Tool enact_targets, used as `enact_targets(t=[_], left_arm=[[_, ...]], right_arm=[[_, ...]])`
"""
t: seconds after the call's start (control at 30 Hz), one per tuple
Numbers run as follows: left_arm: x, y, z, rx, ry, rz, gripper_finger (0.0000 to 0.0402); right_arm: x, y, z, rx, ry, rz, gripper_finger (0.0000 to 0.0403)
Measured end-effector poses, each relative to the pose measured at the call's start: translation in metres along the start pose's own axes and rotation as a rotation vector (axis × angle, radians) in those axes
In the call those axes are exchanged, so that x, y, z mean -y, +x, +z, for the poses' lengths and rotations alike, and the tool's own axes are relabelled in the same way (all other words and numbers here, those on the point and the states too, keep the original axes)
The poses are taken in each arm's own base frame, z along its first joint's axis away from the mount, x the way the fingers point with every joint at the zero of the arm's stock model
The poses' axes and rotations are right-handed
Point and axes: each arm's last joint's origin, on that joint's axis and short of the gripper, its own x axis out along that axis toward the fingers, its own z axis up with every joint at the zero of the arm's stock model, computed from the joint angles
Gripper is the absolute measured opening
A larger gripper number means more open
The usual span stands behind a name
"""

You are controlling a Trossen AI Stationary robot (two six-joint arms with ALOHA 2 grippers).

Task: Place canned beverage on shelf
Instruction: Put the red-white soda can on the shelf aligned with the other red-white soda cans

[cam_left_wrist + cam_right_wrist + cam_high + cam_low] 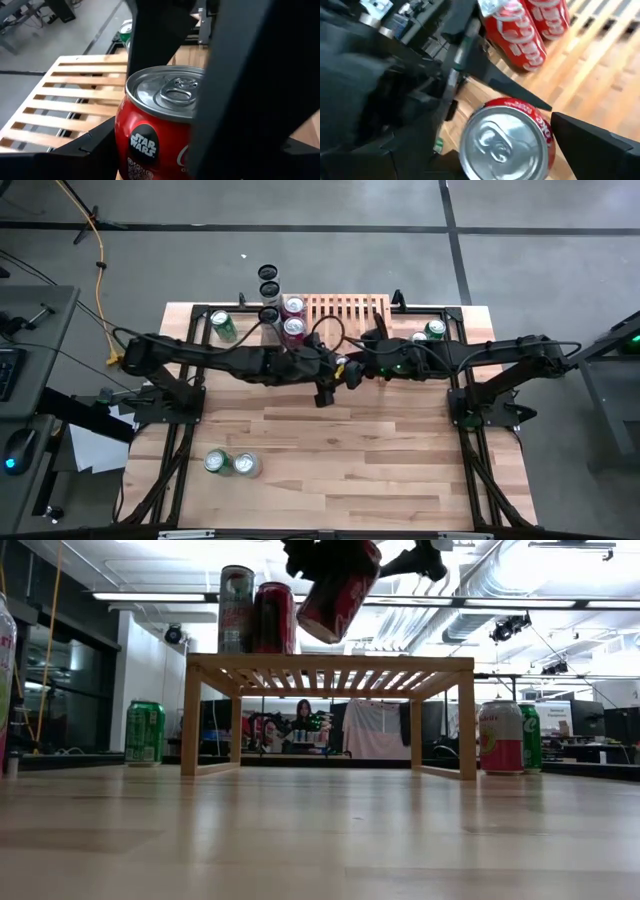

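- Left gripper (200, 100) clamps a red can (160, 125), held tilted in the air above the shelf's (330, 665) top, near two cans (255, 610) standing on the slats.
- Right gripper (520, 135) sits close beside that can, fingers spread wide on either side, gripping nothing that I can tell.
- Shelf sits at the table's (340, 470) far edge.
- Green cans (230, 463) lie near the front-left; more cans (430, 332) stand right of the shelf.
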Motion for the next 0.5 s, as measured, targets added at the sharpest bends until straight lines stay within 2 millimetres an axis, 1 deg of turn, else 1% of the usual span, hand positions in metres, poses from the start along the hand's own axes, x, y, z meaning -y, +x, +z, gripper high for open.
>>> enact_targets(t=[0.23,0.37,0.5], left_arm=[[0.0013,0.0041,0.0051,0.016,0.009,0.001,0.0284],[0.0009,0.0043,0.006,0.026,0.032,0.001,0.0284],[0.0018,0.0043,0.007,0.038,0.038,-0.052,0.0284]], right_arm=[[0.0094,-0.001,-0.0075,-0.072,0.063,-0.097,0.0374],[0.0087,-0.0014,-0.0065,-0.057,0.07,-0.096,0.0374],[0.0051,-0.0006,-0.0027,-0.007,0.087,-0.069,0.0374]])
